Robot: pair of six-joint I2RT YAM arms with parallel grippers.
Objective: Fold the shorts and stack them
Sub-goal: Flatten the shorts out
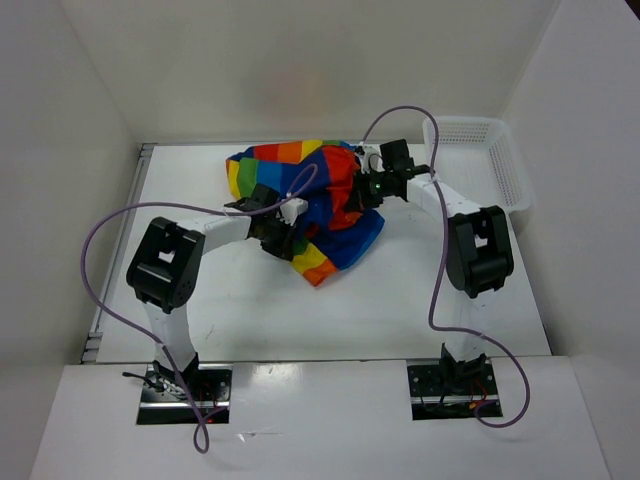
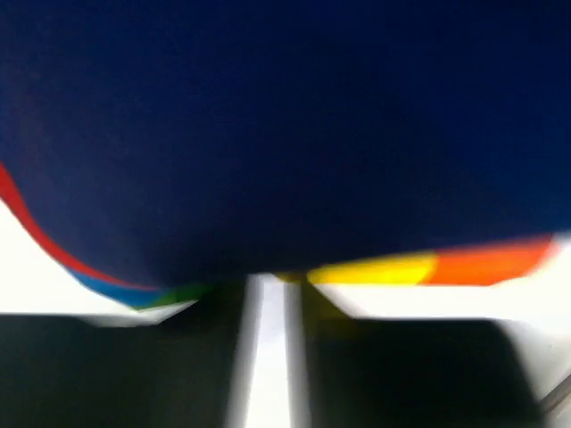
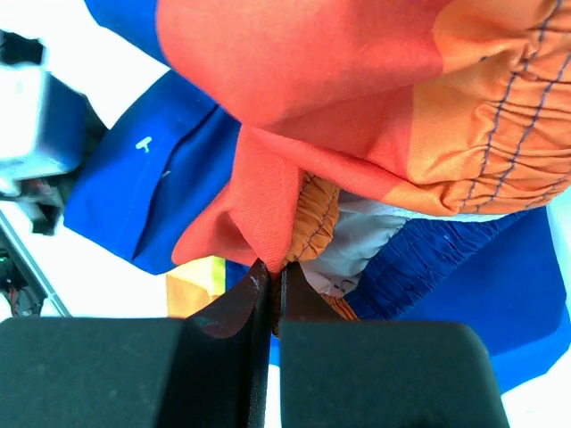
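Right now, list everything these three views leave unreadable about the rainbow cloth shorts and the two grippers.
Left wrist view: blurred; dark blue cloth of the rainbow-block cloth shorts fills it, so whether the left gripper pinches cloth is unreadable.
Top view: bunched cloth and the arms' own wrists hide how both grippers close.
Right wrist view: the right gripper is shut on a red fold; the layers inside it are hidden.
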